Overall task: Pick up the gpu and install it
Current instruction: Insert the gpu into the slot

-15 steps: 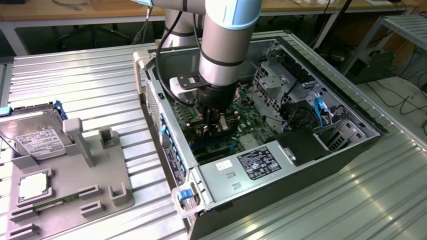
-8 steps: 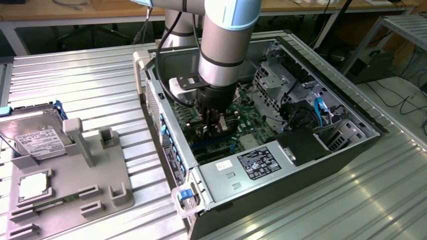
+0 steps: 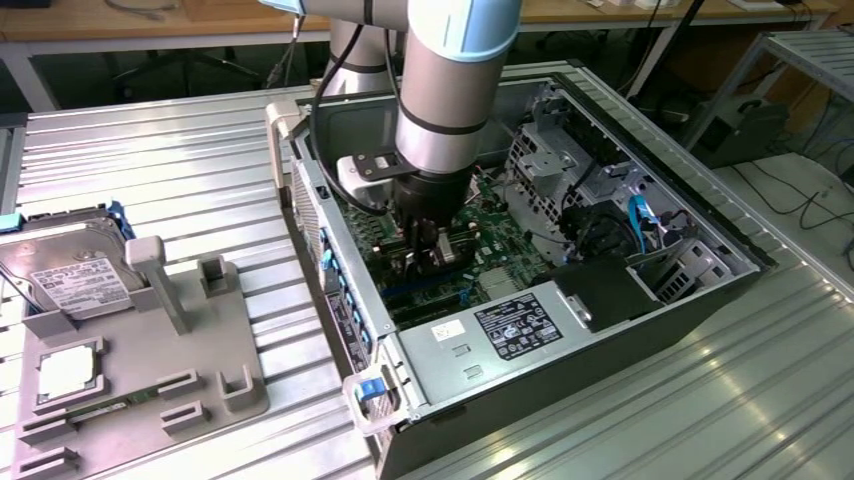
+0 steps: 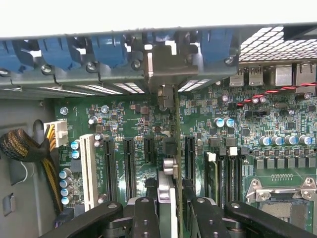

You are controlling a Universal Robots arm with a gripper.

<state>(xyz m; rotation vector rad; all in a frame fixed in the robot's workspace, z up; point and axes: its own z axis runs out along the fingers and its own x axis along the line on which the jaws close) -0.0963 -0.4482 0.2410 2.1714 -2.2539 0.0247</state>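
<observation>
Black, slim gpu card (image 4: 174,163) stands edge-on over the green motherboard (image 4: 277,124), clamped in your gripper (image 4: 171,210); installing step; align it squarely with its slot.

- A robotics lab or electronics workshop; an industrial robot arm (image 3: 447,90) reaches into an open computer case (image 3: 534,260) on a ribbed metal bench (image 3: 174,160)
- A grey parts fixture (image 3: 134,370) sits at the exterior view's left; wooden desks (image 3: 160,30) and trailing cables (image 3: 787,195) stand far behind

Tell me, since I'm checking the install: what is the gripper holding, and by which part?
The gripper holds the gpu edge-on by its upper edge, standing it over the motherboard slots.
</observation>
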